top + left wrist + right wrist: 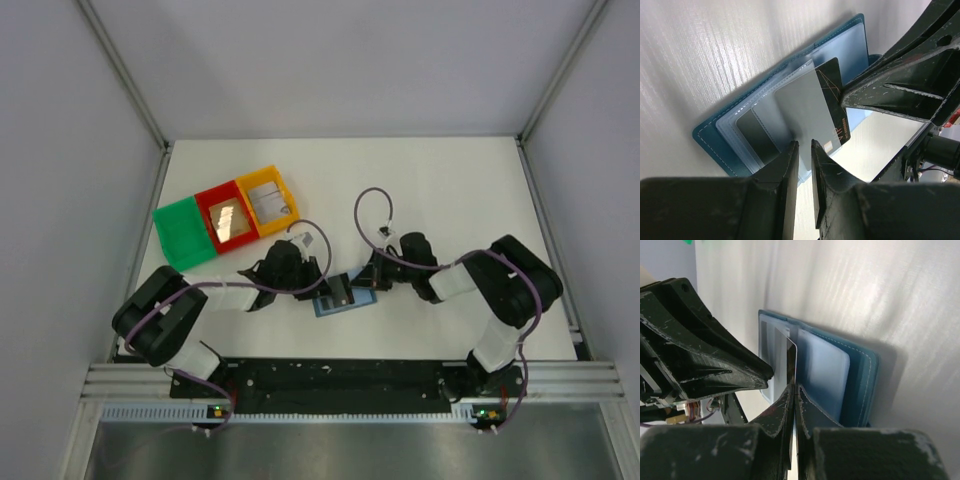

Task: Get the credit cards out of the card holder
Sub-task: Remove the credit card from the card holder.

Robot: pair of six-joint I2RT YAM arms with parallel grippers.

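The blue card holder (pixel 330 306) lies open on the white table between my two grippers, its pale inner pockets (pixel 740 125) facing up. A grey and black credit card (pixel 832 85) sticks partway out of a pocket, and my right gripper (pixel 793 387) is shut on its edge. My left gripper (pixel 803 147) stands with a narrow gap between its fingers, its tips at the same card's near edge; nothing is clamped between them. A darker card (pixel 757 135) stays inside a clear pocket.
Green (pixel 185 232), red (pixel 228 218) and yellow (pixel 268 200) trays sit in a row at the back left, the red and yellow ones each with a card in them. The right gripper's fingers (pixel 880 90) crowd close beside the left gripper.
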